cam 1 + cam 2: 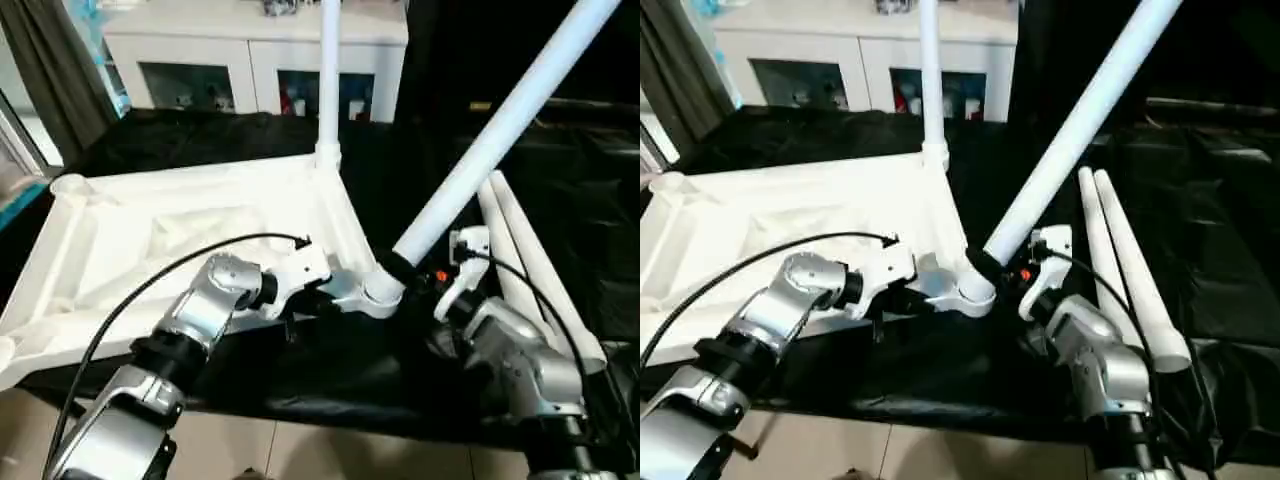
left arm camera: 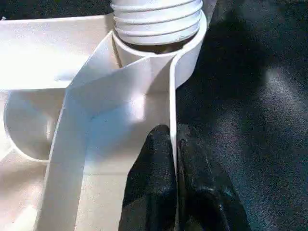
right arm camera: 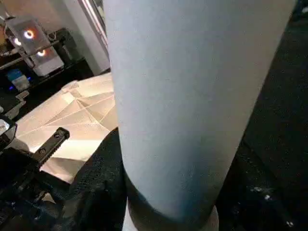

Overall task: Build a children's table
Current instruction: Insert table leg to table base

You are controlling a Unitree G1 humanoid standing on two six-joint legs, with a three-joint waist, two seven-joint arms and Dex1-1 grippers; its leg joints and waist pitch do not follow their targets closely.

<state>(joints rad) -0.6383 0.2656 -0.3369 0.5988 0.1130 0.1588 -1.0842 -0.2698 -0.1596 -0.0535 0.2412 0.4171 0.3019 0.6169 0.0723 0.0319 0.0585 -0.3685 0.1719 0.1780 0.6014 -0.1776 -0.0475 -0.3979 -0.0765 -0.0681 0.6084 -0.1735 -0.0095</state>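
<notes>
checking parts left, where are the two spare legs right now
In the left eye view the two spare legs lie side by side on the black cloth, on the robot's right, just beyond the right gripper and the tilted leg it holds.

No text, label, brand, number or sign can be read anywhere in these views. The white tabletop (image 1: 200, 230) lying upside down is plain plastic with no lettering, and so are the white legs (image 1: 505, 115) standing in or leaning at its corner sockets. Small coloured items sit behind the glass doors of the white cabinet (image 1: 250, 60) beyond the tabletop, but they are too small and blurred to tell whether they carry any writing.
</notes>
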